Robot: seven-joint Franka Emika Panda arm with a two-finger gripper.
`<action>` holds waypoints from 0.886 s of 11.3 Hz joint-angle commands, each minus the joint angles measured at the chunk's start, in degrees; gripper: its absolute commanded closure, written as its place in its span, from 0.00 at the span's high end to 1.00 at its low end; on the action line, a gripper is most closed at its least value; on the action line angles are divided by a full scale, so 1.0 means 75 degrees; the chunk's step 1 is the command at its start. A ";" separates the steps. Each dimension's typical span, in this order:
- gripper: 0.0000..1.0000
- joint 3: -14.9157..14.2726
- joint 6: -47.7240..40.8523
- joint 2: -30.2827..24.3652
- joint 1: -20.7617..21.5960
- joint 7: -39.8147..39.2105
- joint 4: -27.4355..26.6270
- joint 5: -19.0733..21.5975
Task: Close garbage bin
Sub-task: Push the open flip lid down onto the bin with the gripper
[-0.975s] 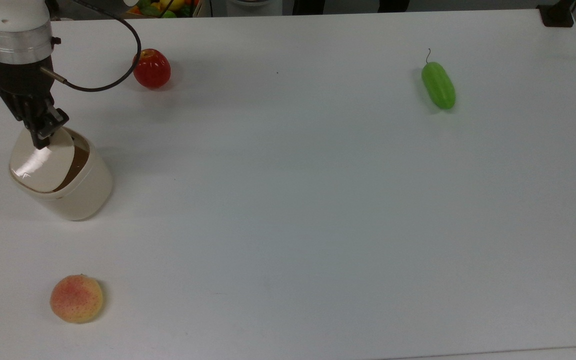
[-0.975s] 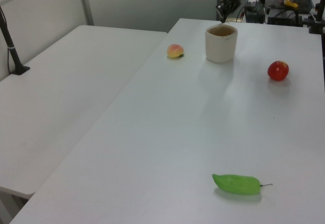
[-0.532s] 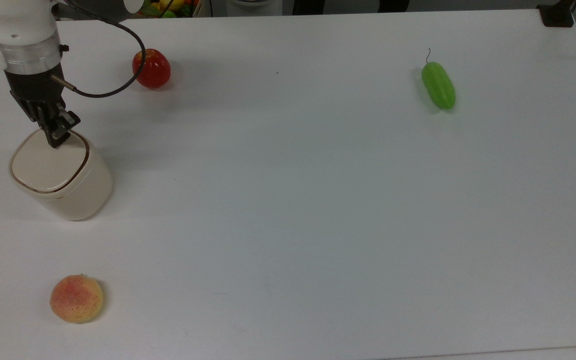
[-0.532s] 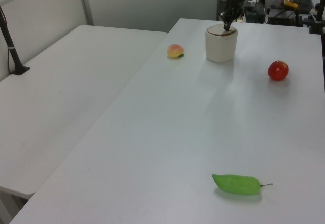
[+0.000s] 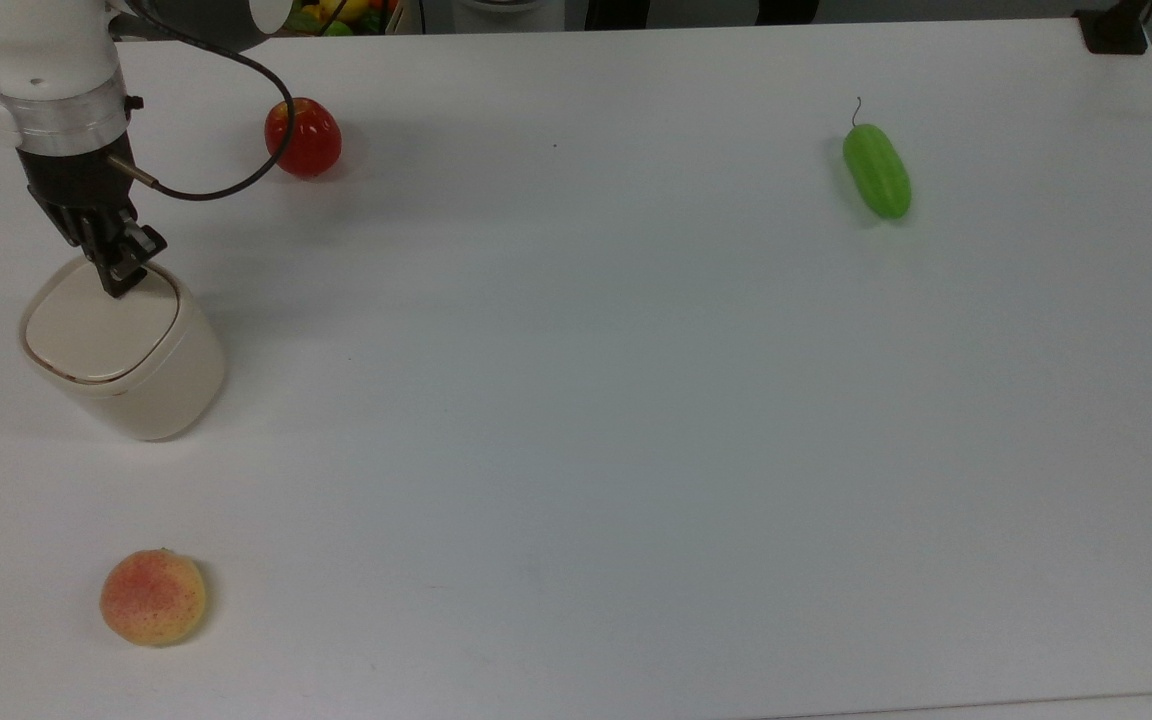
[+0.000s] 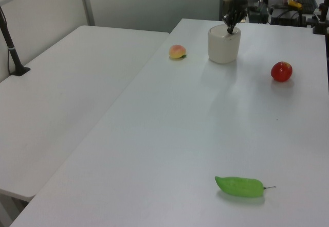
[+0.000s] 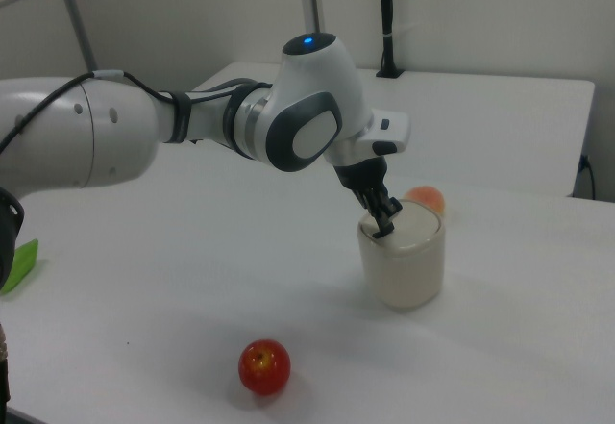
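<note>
- A red apple [image 5: 303, 137], a peach [image 5: 153, 597] and a green cucumber [image 5: 876, 169] lie apart on the white table [image 5: 636, 400].
- The garbage bin [image 5: 121, 350] has its lid down flat; the gripper [image 5: 121, 283] tip, fingers together, rests on the lid's edge.

- Garbage bin [image 5: 126, 350]: smooth cream plastic, faint sheen on lid.
- Counter [image 5: 636, 400]: matt white, smooth.
- Apple [image 5: 303, 137]: glossy red.
- Peach [image 5: 153, 597]: matt, speckled.

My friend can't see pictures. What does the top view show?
A robot hand presses its tip on the flat lid of a small cream-beige plastic bin, which looks closed, at the top view's left on a white table. A red apple, a green cucumber and a peach lie apart.
</note>
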 commanded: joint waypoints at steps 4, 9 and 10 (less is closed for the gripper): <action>0.00 -0.0049 -0.0116 0.0163 0.0050 0.0088 -0.0099 0.0072; 0.00 -0.0002 -0.1121 -0.0469 0.0317 0.0088 0.0252 0.0306; 0.00 -0.0014 -0.1194 -0.0644 0.0621 0.0100 0.0264 0.0295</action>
